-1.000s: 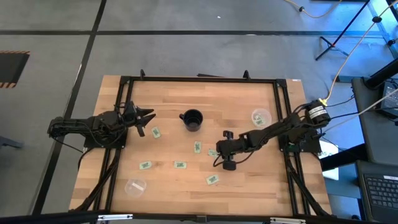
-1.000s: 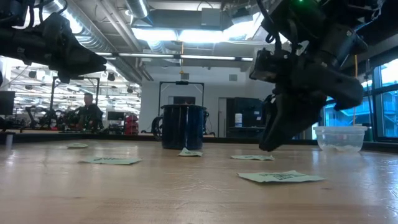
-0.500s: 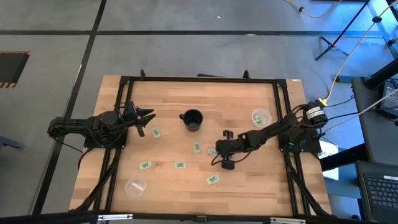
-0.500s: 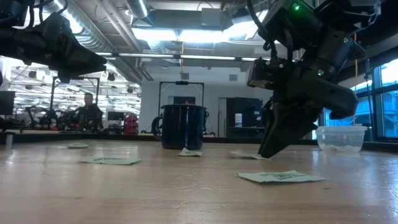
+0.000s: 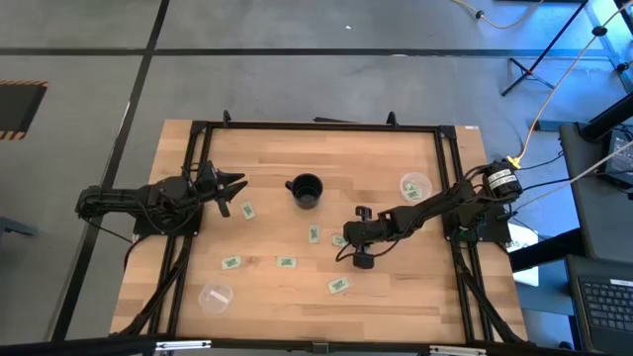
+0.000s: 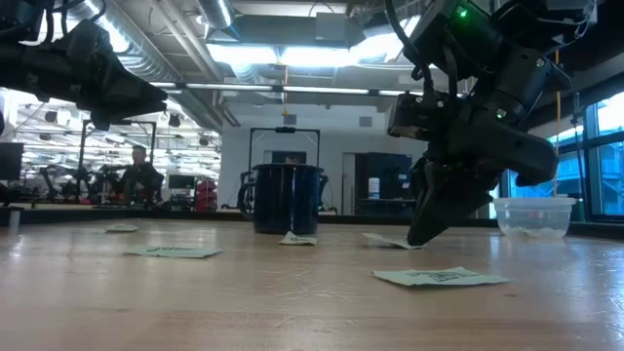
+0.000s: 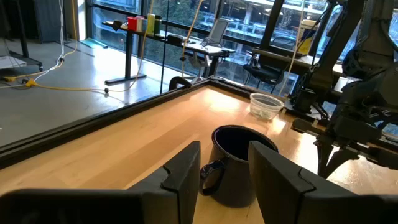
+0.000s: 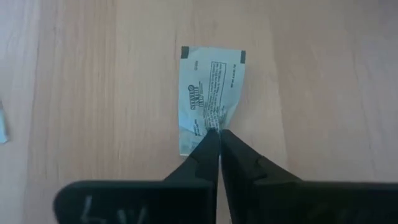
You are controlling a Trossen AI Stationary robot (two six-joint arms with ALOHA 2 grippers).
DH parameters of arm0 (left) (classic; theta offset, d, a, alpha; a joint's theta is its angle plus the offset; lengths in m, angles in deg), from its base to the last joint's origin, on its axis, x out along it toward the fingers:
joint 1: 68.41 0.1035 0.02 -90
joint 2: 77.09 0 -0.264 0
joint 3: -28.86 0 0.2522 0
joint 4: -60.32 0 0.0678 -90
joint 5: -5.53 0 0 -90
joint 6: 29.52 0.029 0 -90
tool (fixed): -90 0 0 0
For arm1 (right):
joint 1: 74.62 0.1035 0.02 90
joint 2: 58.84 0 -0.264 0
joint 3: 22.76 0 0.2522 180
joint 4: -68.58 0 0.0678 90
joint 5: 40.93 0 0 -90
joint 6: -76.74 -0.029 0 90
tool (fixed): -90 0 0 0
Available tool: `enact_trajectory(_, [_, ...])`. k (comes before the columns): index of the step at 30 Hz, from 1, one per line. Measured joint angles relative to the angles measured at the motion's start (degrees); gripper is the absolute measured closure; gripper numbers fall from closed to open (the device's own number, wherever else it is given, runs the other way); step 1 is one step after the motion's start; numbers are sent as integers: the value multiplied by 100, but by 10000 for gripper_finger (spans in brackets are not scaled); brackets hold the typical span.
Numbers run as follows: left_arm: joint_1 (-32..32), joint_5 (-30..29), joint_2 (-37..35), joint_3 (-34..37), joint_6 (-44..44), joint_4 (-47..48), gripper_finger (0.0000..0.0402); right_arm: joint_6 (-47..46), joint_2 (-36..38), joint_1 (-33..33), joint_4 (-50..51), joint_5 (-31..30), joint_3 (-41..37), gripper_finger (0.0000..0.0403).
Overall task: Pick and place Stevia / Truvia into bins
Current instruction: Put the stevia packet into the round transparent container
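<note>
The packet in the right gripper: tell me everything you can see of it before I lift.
The packet is a small flat rectangle of white paper with dark corners and dark print. It lies near the table's middle, beside the black cup. The right gripper is shut on it, fingertips pinching its near end so the paper puckers. In the low view one end tilts up off the wood.

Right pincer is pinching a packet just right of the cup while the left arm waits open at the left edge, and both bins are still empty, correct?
Not quite: the right bin already holds packets, as the high view shows. The rest stands: the right pincer is shut on a packet, and the left pincer waits open at the left.
</note>
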Motion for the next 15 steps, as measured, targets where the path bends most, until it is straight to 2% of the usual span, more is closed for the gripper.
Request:
enact_trajectory(4, [0, 2, 0, 0, 0, 0, 272, 121, 366, 15, 720, 109, 236, 389])
enact_trajectory(10, [0, 0, 0, 0, 0, 0, 272, 85, 1425, -26, 2368, 26, 778, 389])
enact_trajectory(12, [0, 1, 0, 0, 0, 0, 272, -170, 1860, -94, 2958, -41, 967, 389])
enact_trajectory(15, [0, 0, 0, 0, 0, 0, 272, -1133, 2466, -270, 4269, -703, 1117, 389])
